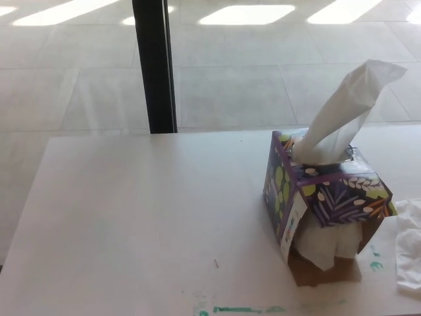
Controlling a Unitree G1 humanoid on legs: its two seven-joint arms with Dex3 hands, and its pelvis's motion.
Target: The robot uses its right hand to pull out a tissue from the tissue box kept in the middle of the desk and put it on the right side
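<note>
A: Nearest you, at the bottom edge of the surface (131, 217), are green marks (243, 309). No hand, left or right, shows in the head view, so you cannot say whether either is released, clenched or grasping.

B: Where is the box?

A: The box (325, 197) sits right of centre on the surface, its near side torn open, with white tissue bulging out low down. One tissue (345, 115) stands up out of the top slot, twisted and leaning to the right.

B: So what is the step, and how should I do it well?

A: By my reading, the pull has not begun. Bring your right hand in from the right, pinch the tissue partway up its twisted stem rather than at the loose tip, and draw it straight up along its lean. The box looks light and damaged, so a sideways tug could tip or drag it. Then lay the tissue beside the loose tissue (409, 243) at the right edge.

B: Counts?

A: One box, one standing tissue, one loose tissue on the right, one dark post (155, 66) behind.
</note>
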